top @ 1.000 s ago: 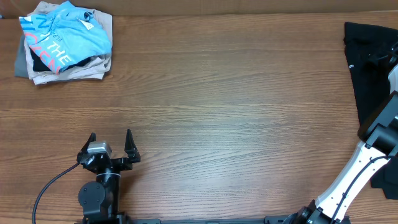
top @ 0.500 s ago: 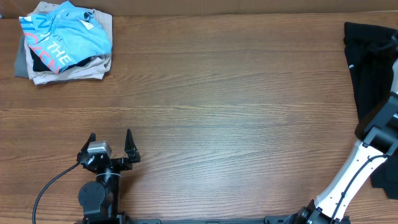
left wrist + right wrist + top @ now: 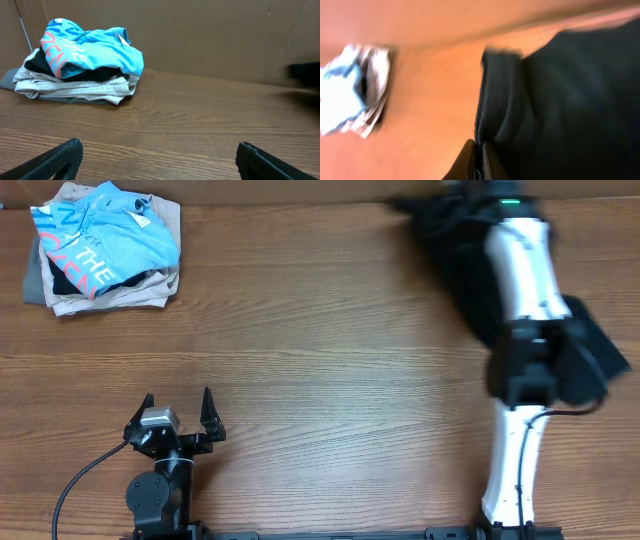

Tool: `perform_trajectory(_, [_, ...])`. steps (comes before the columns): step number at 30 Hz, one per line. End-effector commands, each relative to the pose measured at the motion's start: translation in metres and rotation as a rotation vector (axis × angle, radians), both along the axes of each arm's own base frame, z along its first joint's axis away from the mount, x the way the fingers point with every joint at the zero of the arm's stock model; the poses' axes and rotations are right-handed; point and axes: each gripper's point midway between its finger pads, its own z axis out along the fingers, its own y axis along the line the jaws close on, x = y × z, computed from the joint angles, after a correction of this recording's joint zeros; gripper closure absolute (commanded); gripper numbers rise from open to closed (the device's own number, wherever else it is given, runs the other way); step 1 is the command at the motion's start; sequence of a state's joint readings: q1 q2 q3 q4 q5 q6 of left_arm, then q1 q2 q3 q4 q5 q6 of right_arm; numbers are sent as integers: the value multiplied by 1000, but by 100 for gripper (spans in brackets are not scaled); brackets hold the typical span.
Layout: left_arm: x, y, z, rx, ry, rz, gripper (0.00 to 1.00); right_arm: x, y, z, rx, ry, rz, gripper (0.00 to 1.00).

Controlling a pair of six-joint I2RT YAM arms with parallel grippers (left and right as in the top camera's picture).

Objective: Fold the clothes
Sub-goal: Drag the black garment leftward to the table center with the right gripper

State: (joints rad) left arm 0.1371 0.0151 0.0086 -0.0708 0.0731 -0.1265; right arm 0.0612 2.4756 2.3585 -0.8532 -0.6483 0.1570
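The black garment point(image 3: 462, 265) hangs blurred from my right gripper point(image 3: 465, 192) at the far edge of the table, right of centre, and trails down under the arm. In the right wrist view the right gripper point(image 3: 479, 161) is shut on a folded edge of the black fabric point(image 3: 570, 100). No logo shows. The garment's edge also shows blurred in the left wrist view point(image 3: 305, 75). My left gripper point(image 3: 178, 408) is open and empty near the front left, with its fingers wide apart over bare wood point(image 3: 159, 150).
A pile of clothes sits at the far left corner, with a light blue shirt point(image 3: 105, 235) on top of beige and grey garments point(image 3: 110, 295). The pile also shows in the left wrist view point(image 3: 85, 47) and, blurred, in the right wrist view point(image 3: 350, 95). A brown wall stands behind the table.
My right arm has swung fast from the far right edge to the back, right of centre, dragging the black garment with it. The left arm has not moved.
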Motion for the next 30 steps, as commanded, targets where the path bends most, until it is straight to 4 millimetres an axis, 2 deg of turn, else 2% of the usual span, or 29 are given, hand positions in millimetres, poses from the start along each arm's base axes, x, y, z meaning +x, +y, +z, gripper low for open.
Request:
perform_trajectory(1, [0, 0, 0, 19, -4, 1, 0, -38, 101, 39, 56, -43, 196, 96])
perform_trajectory(2, [0, 0, 0, 19, -4, 1, 0, -54, 131, 38, 57, -27, 247, 96])
perform_trajectory(4, [0, 0, 0, 19, -4, 1, 0, -78, 171, 34, 50, 7, 298, 96])
perform_trajectory(7, [0, 0, 0, 19, -4, 1, 0, -112, 220, 32, 51, 49, 366, 96])
perform_trajectory(11, [0, 0, 0, 19, -4, 1, 0, -159, 259, 26, 46, 143, 439, 96])
perform_trajectory(13, [0, 0, 0, 19, -4, 1, 0, -173, 270, 23, 27, 156, 461, 96])
perform_trajectory(14, [0, 0, 0, 19, -4, 1, 0, -175, 272, 21, 11, 152, 459, 92])
perform_trajectory(16, [0, 0, 0, 19, -4, 1, 0, -174, 271, 19, -17, 143, 442, 49])
perform_trajectory(17, [0, 0, 0, 19, -4, 1, 0, -172, 269, 19, -29, 142, 432, 18])
perform_trajectory(19, [0, 0, 0, 19, -4, 1, 0, -166, 257, 20, -42, 135, 419, 9])
perform_trajectory(20, [0, 0, 0, 19, -4, 1, 0, -160, 248, 21, -46, 142, 399, 0])
perform_trajectory(23, [0, 0, 0, 19, -4, 1, 0, -141, 204, 31, -55, 172, 314, 0])
perform_trajectory(24, [0, 0, 0, 19, -4, 1, 0, -132, 176, 37, -57, 196, 261, 0])
perform_trajectory(27, [0, 0, 1, 20, -6, 2, 0, -117, 110, 44, -60, 265, 138, 0])
perform_trajectory(30, [0, 0, 1, 16, -6, -2, 0, -115, 31, 40, -64, 397, -6, 0])
